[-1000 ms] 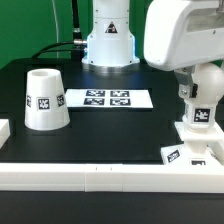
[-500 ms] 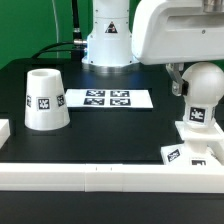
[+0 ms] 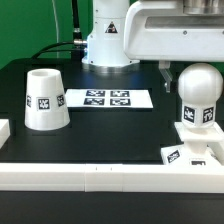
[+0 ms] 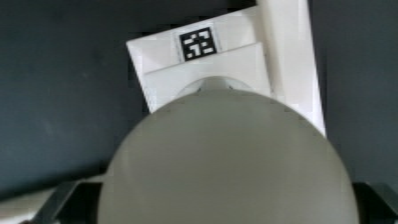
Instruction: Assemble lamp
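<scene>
On the base (image 3: 196,138) at the exterior view's right stands the bulb (image 3: 199,96). I'd seat it plumb before twisting (claw (image 4: 222,208) clamped on it).

the white tapered plastic shade (image 3: 45,100) stands on the black table (image 3: 110,135) at the exterior view's left. the marker board (image 3: 107,98) lies flat mid-table, just beside the shade. at the exterior view's right, the white round-topped bulb (image 3: 198,92) stands upright on the low square white base block (image 3: 203,135), just behind the long white rail (image 3: 100,172) along the front edge.
</scene>
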Motion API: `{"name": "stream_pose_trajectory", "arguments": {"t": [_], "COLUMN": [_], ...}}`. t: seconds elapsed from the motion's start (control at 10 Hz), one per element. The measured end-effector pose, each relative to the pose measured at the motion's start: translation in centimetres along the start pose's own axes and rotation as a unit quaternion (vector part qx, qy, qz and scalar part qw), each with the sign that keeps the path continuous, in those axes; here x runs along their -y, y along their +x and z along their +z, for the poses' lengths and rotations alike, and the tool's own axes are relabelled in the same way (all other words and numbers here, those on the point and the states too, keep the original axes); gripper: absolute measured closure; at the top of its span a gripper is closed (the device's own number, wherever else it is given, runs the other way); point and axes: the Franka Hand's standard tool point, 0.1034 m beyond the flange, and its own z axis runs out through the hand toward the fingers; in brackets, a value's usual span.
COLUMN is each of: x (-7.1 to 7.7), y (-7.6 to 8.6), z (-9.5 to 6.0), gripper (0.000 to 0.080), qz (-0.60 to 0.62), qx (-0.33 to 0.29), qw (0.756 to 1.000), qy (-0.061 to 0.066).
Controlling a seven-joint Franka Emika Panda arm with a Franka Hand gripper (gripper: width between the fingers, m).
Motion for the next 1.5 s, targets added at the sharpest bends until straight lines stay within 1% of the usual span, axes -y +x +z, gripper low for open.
{"name": "stream_pose_trajectory", "arguments": {"t": [0.3, 0.5, 0.6, 0.7, 0.8, 0.9, 1.1, 1.2, 1.3, 1.4, 1.5], "x": [-0.42, -0.54, -0.52, -0.4, -0.33, -0.28, 0.1, 0.1, 0.14, 0.16, 0.13], "y": [0.13, 0.06, 0.02, -0.17, -0.26, -0.31, -0.55, -0.56, -0.58, -0.59, -0.71], "z": [0.03, 0.09, 0.12, 0.18, 0.21, 0.22, 0.26, 0.26, 0.28, 0.28, 0.24], "gripper": [0.0222, 0.0222, 0.0222, 0.0222, 0.0222, 0.0222, 0.0222, 0.0222, 0.0163, 0.0163, 0.0119], "qz": [0.137, 0.245, 0.268, 0.316, 0.342, 0.343, 0.409, 0.413, 0.41, 0.397, 0.368], "qx": [0.013, 0.022, 0.023, 0.029, 0.032, 0.034, 0.043, 0.043, 0.043, 0.043, 0.046], "qw": [0.99, 0.969, 0.963, 0.948, 0.939, 0.938, 0.911, 0.91, 0.911, 0.916, 0.928], "qy": [0.016, 0.021, 0.021, 0.021, 0.021, 0.021, 0.024, 0.024, 0.024, 0.025, 0.023]}}
